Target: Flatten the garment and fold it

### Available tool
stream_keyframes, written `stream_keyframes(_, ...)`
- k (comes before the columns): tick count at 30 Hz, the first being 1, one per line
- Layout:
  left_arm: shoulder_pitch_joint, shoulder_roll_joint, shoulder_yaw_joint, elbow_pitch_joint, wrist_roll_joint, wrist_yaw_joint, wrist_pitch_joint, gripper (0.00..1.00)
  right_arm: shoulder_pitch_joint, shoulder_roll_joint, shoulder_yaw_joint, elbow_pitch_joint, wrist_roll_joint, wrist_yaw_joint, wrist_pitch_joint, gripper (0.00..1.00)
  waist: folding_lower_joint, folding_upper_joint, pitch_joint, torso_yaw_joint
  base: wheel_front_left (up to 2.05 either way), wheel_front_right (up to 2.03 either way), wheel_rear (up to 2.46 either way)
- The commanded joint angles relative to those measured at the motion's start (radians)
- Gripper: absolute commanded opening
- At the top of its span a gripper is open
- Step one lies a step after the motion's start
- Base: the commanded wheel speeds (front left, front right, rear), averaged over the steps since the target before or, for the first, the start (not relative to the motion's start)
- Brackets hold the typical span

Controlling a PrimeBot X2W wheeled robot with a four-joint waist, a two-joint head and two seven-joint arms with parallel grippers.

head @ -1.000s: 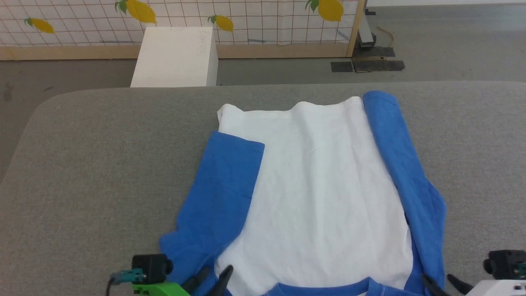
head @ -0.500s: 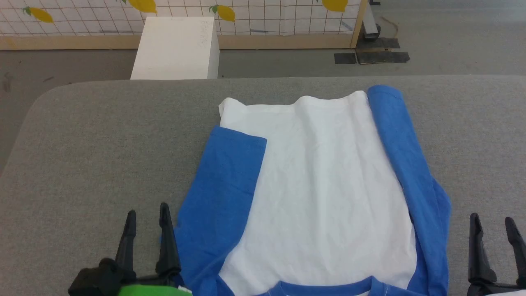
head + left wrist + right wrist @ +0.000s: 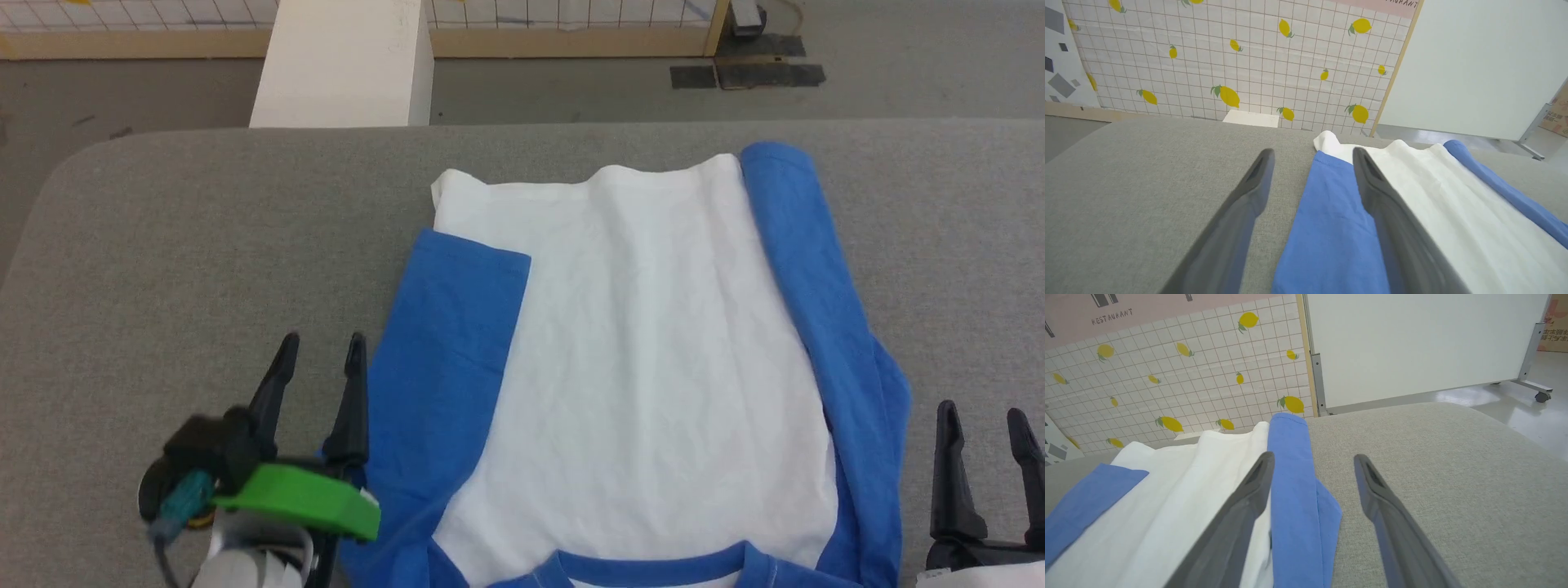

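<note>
At lower left of the head view, the left gripper [image 3: 322, 343] is standing wide open and empty, its inner finger just beside the folded blue sleeve. At lower right, the right gripper [image 3: 980, 412] is standing equally open and empty, near the other sleeve. Between them the garment [image 3: 645, 351] is lying flat on the grey table [image 3: 204, 245], sleeves tucked inward, seemingly so the left gripper can take the left sleeve near its cuff for folding.

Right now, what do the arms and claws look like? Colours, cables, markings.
Left claw: two long black tapered fingers on a black block, a bright green cover behind it, a teal plug with a dark cable, then a pale forearm. Right claw: same black fingers, black base, white casing. Close up, fingers look dark grey with a slot near each tip. Small printed label visible on the right claw's white casing.
</note>
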Motion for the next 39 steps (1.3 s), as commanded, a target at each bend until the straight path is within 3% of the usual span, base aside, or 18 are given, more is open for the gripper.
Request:
stream_keyframes(1,-0.062,0.019,-0.014,0.016,0.005,-0.016,0.043,1.00,-0.020,0.001,0.004,-0.006,-0.005,-0.001,-0.001,1.00,0.0000,0.0000,0.045,-0.003,0.00,0.00,0.00)
stream_keyframes(6,-0.273,0.061,-0.050,0.122,-0.017,-0.048,0.233,1.00,-0.044,0.001,0.019,-0.015,0.000,-0.001,0.003,1.00,0.0000,0.0000,0.144,-0.012,0.00,0.00,0.00)
stream_keyframes(9,-0.375,0.058,-0.055,0.199,-0.043,-0.055,0.291,1.00,-0.064,0.001,0.022,-0.009,-0.003,-0.001,0.001,1.00,0.0000,0.0000,0.193,-0.017,0.00,0.00,0.00)
stream_keyframes(16,-0.527,0.051,-0.063,0.379,-0.078,-0.066,0.332,1.00,-0.101,0.001,0.036,-0.005,-0.013,-0.001,-0.002,1.00,0.0000,0.0000,0.267,-0.030,0.00,0.00,0.00)
stream_keyframes(25,-0.595,0.055,-0.103,0.476,-0.104,-0.080,0.346,1.00,-0.113,0.001,0.028,0.006,-0.025,-0.001,0.003,1.00,0.0000,0.0000,0.282,-0.023,0.00,0.00,0.00)
stream_keyframes(26,-0.600,0.056,-0.108,0.483,-0.106,-0.081,0.345,0.90,-0.114,0.001,0.030,0.006,-0.026,-0.001,0.005,1.00,0.0000,0.0000,0.281,-0.022,0.00,0.00,0.00)
stream_keyframes(27,-0.604,0.056,-0.111,0.488,-0.108,-0.081,0.344,0.47,-0.114,0.001,0.030,0.006,-0.027,-0.001,0.006,1.00,0.0000,0.0000,0.279,-0.022,0.00,0.00,0.00)
stream_keyframes(28,-0.609,0.056,-0.115,0.491,-0.112,-0.082,0.337,0.19,-0.115,0.001,0.031,0.006,-0.028,-0.001,0.007,1.00,0.0000,0.0000,0.278,-0.021,0.00,0.00,0.00)
stream_keyframes(29,-0.613,0.055,-0.118,0.494,-0.114,-0.083,0.329,0.00,-0.115,0.001,0.031,0.006,-0.028,-0.001,0.008,1.00,0.0000,0.0000,0.276,-0.020,0.00,0.00,0.00)
stream_keyframes(39,-0.595,0.065,-0.143,0.501,-0.140,-0.087,0.280,0.00,-0.105,0.001,0.030,0.013,-0.032,-0.001,0.016,1.00,0.0000,0.0000,0.238,-0.016,0.00,0.00,0.00)
